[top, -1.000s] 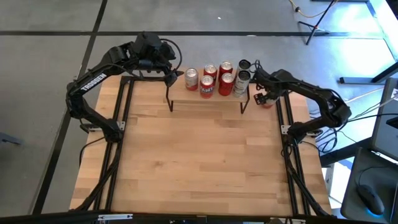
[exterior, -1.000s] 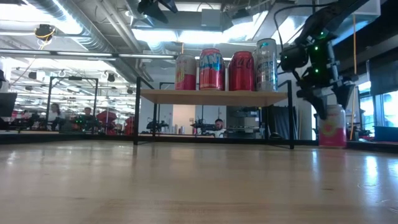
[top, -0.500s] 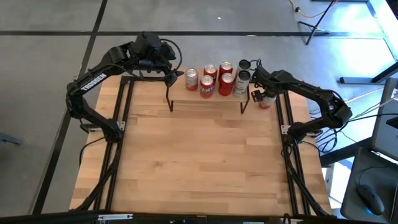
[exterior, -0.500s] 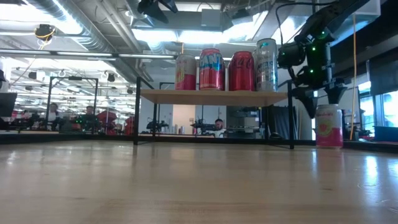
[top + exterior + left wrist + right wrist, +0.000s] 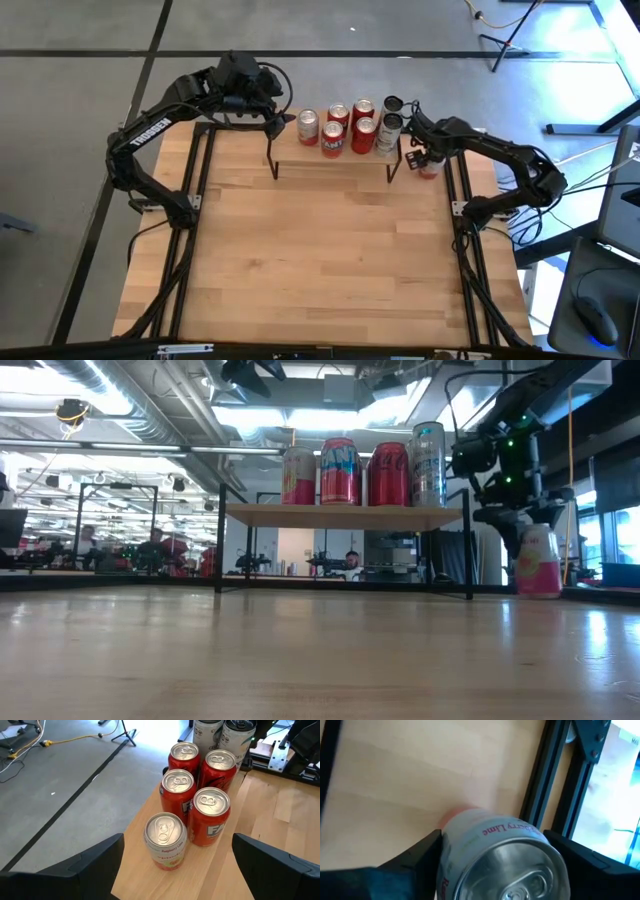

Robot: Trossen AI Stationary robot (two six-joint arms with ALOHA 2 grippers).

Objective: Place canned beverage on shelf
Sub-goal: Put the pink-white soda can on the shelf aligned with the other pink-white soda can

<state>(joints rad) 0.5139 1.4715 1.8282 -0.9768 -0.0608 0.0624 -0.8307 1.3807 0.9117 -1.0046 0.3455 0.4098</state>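
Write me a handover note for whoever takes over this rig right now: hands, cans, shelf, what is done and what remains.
Right hand: closed on the pink-and-white can, which leans slightly on the big wooden table just right of the shelf.
Left hand: open, waiting off the left end of the low wooden shelf on black legs.
Done: seven cans already on the shelf.
Left: lift the pink can, set it on the shelf's free space.
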